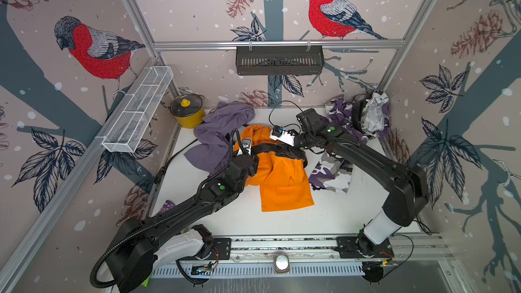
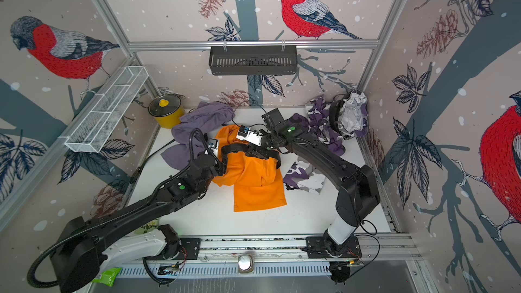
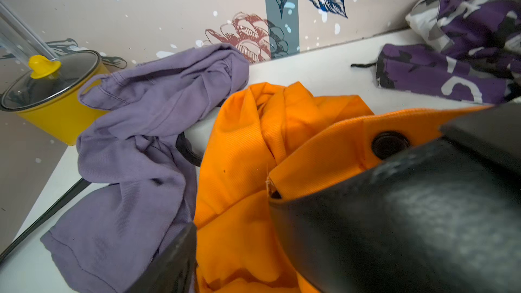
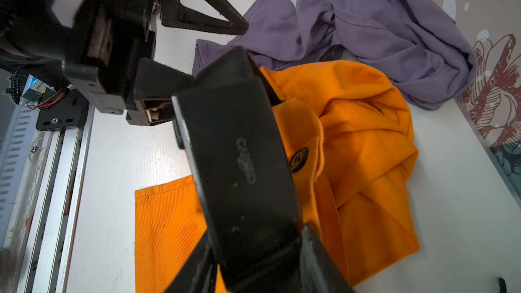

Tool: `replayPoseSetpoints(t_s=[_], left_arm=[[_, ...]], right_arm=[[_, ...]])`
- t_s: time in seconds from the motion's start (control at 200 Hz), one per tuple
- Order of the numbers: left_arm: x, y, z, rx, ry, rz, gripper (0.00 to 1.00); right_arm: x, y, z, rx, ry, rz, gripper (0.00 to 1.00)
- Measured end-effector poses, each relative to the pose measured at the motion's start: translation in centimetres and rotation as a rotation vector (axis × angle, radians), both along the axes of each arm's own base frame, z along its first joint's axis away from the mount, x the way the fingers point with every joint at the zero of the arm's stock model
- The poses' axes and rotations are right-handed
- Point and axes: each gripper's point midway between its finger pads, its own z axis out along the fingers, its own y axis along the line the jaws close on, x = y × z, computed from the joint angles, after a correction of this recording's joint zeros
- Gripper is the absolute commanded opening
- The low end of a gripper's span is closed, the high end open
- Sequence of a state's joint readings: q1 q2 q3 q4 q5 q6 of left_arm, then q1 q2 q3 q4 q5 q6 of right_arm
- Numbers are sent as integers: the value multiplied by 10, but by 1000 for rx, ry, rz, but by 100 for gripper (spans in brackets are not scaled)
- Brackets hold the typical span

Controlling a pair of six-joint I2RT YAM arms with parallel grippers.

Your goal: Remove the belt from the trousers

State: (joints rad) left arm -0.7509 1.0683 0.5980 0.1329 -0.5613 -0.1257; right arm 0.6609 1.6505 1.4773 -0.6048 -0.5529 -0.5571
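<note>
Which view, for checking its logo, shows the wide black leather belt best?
Right wrist: the belt fills the frame, stamped logo visible. Left wrist shows a blurred stretch; both top views show it small, partly covered.

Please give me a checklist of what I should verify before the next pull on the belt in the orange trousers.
1. Grip: right gripper shut on the belt: ok.
2. Release: left gripper open: ok.
3. Belt free of the orange trousers: not ok, it runs under the waistband.
4. Trousers held down against a pull: not ok, no gripper grips them.
5. Neighbour: lilac garment apart from the trousers: not ok, it lies against them.
</note>
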Motion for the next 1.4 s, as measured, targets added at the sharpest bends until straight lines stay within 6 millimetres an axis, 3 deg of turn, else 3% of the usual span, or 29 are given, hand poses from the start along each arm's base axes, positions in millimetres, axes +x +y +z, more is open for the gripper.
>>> replayPoseSetpoints(t_s=[0.115,0.27,0.315,0.405,0.59,0.89,1.006,1.171,1.236,1.291,1.401], left_arm=[[1,-3,7,-9,-51,-22,66],[2,-15,21,-7,-105,-91,42],[1,-18,25,-7,-122,-116,43],[-1,-23,33,-6,-152,-155,60],[-1,-29,41,3,-196,-194,60],[-4,-40,47,28,-220,-264,0],[-5,-43,53,38,-223,-284,0],[-5,-48,52,53,-178,-312,0],[-7,-51,52,36,-161,-327,0],[-8,-52,51,30,-150,-332,0],[-10,-55,46,22,-123,-351,0]], right_arm=[[-2,-1,3,10,7,2,39],[-2,-5,4,17,18,1,39],[-3,-4,5,21,24,5,39],[-5,-5,5,27,35,11,39],[-6,-6,4,28,48,14,39],[-7,-4,7,44,55,24,39],[-8,-3,7,52,63,31,41],[-7,-4,4,48,74,29,51],[-8,-5,3,44,79,28,61],[-11,-7,1,42,79,26,76],[-21,-10,3,43,60,25,88]])
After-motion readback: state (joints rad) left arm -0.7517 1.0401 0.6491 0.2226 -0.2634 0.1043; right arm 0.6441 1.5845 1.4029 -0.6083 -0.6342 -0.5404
